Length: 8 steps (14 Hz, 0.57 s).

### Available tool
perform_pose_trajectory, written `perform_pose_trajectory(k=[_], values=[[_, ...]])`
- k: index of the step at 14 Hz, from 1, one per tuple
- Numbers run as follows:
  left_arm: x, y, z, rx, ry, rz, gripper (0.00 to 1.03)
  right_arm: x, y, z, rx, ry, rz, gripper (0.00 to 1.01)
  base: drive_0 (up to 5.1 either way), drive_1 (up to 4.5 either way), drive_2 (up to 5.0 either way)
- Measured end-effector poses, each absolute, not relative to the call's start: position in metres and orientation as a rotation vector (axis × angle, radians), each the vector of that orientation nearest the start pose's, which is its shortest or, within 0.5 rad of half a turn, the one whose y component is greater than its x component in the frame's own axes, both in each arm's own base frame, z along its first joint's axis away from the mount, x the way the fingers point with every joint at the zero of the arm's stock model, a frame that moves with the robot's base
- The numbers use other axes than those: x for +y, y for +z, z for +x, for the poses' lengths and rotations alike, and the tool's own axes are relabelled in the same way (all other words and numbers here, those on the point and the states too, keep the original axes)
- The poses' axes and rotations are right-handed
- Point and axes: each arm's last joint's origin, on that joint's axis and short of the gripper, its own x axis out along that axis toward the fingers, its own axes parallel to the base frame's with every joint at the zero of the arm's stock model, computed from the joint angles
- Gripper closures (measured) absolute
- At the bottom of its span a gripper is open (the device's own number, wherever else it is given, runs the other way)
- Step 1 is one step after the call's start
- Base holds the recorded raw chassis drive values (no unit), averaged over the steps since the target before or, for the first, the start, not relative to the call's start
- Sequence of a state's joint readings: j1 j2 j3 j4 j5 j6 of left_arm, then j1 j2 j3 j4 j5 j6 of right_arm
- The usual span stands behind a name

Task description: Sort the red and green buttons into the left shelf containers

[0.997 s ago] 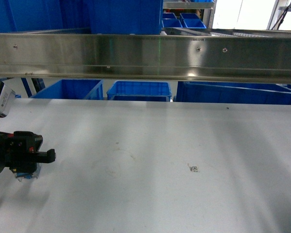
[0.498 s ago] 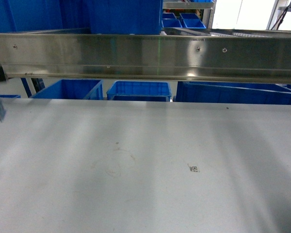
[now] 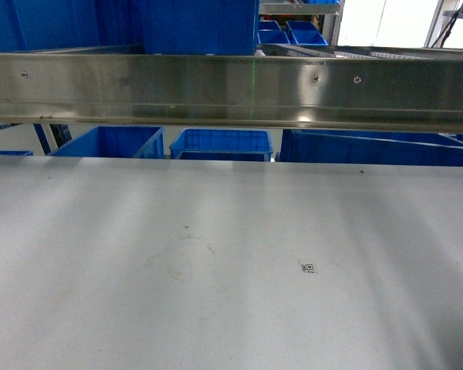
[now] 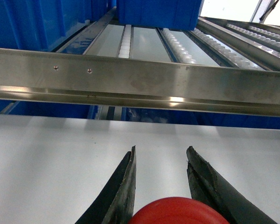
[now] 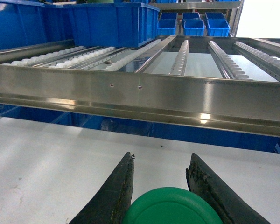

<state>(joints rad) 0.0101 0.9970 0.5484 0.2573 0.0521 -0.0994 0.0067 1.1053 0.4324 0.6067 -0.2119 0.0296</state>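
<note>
- The left gripper [image 4: 161, 161] jaws are clamping the red button [image 4: 177, 212] above the white bench [image 4: 46, 158].
- The right gripper [image 5: 159, 165] jaws are clamping the green button [image 5: 170, 205], facing the steel shelf [image 5: 177, 100].

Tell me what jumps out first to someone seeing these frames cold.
The red button sits between the left gripper fingers at the bottom of the left wrist view, and the green button likewise in the right gripper. Ahead runs a shiny steel crossbar, with blue bins behind the bare white table.
</note>
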Motion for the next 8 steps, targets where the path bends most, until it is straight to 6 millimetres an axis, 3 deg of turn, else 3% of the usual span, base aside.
perform_pose_trajectory(k=[5, 8], values=[[-0.0007, 0.259, 0.22, 0.146, -0.025, -0.101, 0.73, 0.0076, 0.2273, 0.2263, 0.069, 0.218, 0.036, 0.7, 0.0, 0.0, 0.0], [-0.0025, 0.2594, 0.22, 0.143, -0.038, -0.1, 0.73, 0.0074, 0.2271, 0.2264, 0.07, 0.214, 0.036, 0.7, -4.9, 2.6, 2.6]])
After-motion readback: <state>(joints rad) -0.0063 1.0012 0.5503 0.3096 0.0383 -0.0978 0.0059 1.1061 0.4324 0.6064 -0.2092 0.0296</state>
